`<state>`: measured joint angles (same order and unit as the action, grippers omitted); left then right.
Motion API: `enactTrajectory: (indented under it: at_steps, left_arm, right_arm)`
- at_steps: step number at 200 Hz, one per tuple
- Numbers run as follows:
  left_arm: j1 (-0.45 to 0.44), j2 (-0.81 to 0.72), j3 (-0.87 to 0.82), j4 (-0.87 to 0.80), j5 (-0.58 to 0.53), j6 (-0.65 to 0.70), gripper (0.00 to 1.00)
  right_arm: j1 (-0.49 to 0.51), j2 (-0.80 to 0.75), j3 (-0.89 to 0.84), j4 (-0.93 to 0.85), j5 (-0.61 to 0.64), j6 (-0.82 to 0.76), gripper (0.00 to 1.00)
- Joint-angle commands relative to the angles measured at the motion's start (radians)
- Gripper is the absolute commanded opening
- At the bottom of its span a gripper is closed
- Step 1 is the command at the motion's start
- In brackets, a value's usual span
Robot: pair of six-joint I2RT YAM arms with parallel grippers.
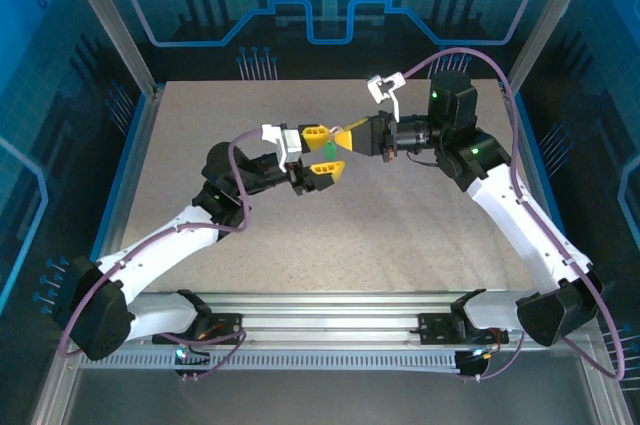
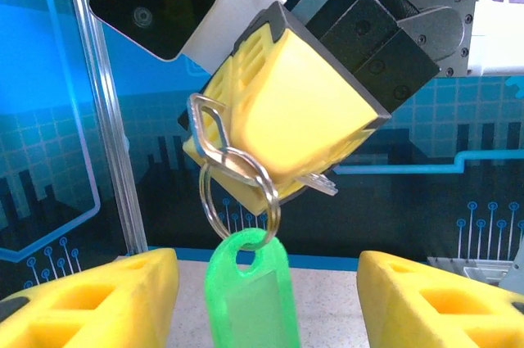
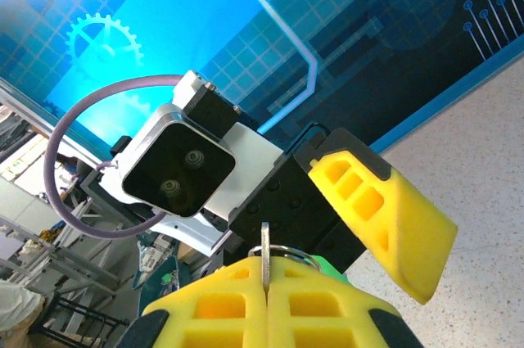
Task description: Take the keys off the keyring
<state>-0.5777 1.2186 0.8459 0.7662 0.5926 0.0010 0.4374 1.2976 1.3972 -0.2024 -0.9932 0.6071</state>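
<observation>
Both grippers meet in mid-air above the table. My right gripper (image 3: 266, 282) is shut on a silver key (image 3: 264, 251) that stands up between its yellow fingertips; the key's tip (image 2: 324, 187) pokes out on the far side. From that grip hangs the steel keyring (image 2: 239, 194), threaded through the key's open head, with a green plastic tag (image 2: 250, 295) dangling below. My left gripper (image 2: 266, 307) is open, its yellow fingers (image 2: 90, 299) on either side of the tag without touching it. In the top view the tag (image 1: 328, 151) sits between the left gripper (image 1: 316, 151) and the right gripper (image 1: 342, 140).
The speckled beige table (image 1: 380, 235) lies below the grippers. Aluminium posts (image 1: 105, 15) and blue printed panels wall the workspace on the left, back and right. A metal rail (image 1: 330, 305) runs along the near edge by the arm bases.
</observation>
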Motion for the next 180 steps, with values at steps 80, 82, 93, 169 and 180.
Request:
enactTrajectory:
  at_steps: [80, 82, 93, 169, 180]
  left_arm:
    - [0.026, 0.005, 0.071, 0.045, 0.041, -0.007, 0.52]
    - [0.026, 0.005, 0.072, 0.045, 0.042, -0.006, 0.52]
    - [0.026, 0.009, 0.075, 0.042, 0.042, -0.005, 0.5]
    - [0.026, 0.026, 0.102, 0.039, 0.035, 0.003, 0.43]
    - [0.027, 0.026, 0.104, 0.037, 0.028, 0.012, 0.41]
  right_arm:
    - [-0.009, -0.014, -0.039, 0.122, -0.078, 0.088, 0.0]
    - [-0.009, -0.015, -0.039, 0.125, -0.078, 0.09, 0.0]
    - [-0.01, -0.014, -0.041, 0.138, -0.085, 0.102, 0.0]
    - [-0.01, -0.009, -0.049, 0.179, -0.099, 0.138, 0.0]
    - [-0.011, -0.007, -0.05, 0.183, -0.098, 0.139, 0.0]
